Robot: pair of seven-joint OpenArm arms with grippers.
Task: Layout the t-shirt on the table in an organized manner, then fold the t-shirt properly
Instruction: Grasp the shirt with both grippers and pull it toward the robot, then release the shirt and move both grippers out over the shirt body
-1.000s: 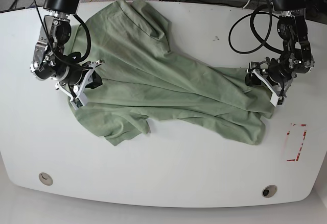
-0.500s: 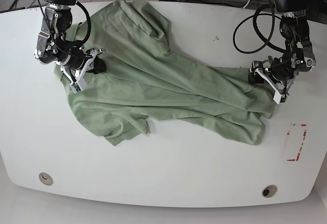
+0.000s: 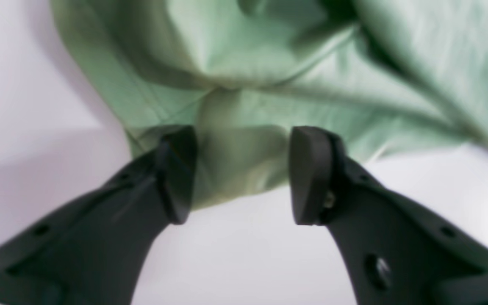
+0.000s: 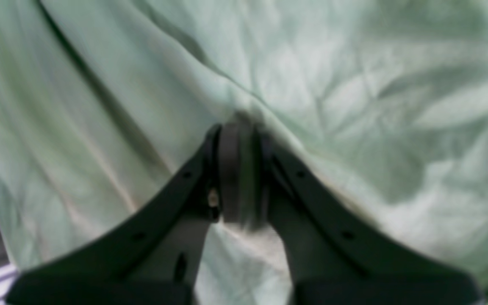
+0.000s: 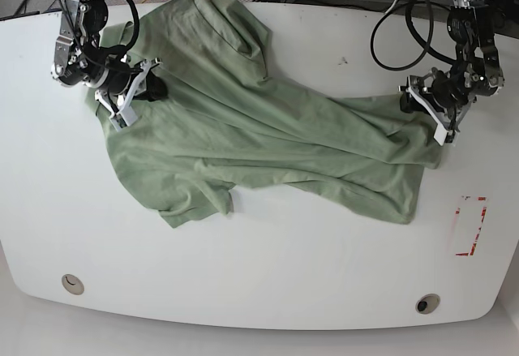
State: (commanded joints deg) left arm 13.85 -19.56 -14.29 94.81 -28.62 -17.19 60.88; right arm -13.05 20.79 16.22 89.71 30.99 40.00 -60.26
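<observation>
Here, right fingers are pinching the t-shirt on the white surface; left fingers are gaping wide, straddling its hem.

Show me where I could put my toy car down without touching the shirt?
The table is bare along the whole near edge, between the two round holes and below the t-shirt. The far right corner is bare too. It is crowded where the right gripper and left gripper work.
</observation>
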